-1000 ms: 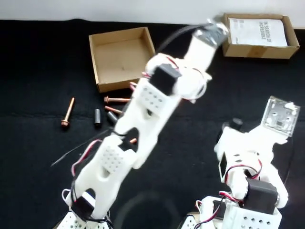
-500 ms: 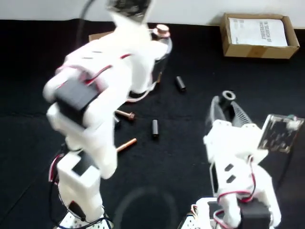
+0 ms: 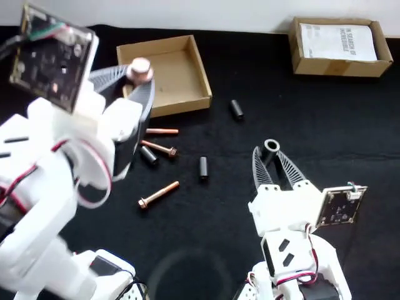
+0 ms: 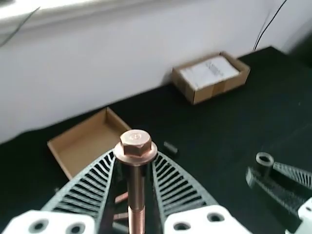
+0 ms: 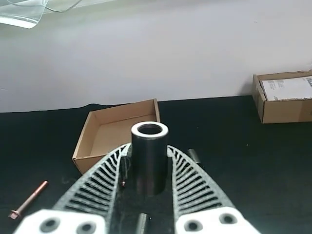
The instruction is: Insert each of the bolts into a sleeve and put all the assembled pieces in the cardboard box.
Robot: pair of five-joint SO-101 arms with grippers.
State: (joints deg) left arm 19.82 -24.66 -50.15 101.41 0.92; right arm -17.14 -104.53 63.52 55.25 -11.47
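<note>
Five bolts in sight: a held bolt pinched in the left gripper, plus four loose on the table, namely a far bolt, a middle bolt, a near bolt and a left bolt. Four sleeves likewise: a held sleeve pinched in the right gripper, plus three loose, namely a far sleeve, a central sleeve and a left sleeve just beside the middle bolt. Two cardboard boxes toward the table's far edge: an open box and a second box at the far right corner, with one printed sheet inside. Two arms, a left arm and a right arm, with one gripper apiece.
</note>
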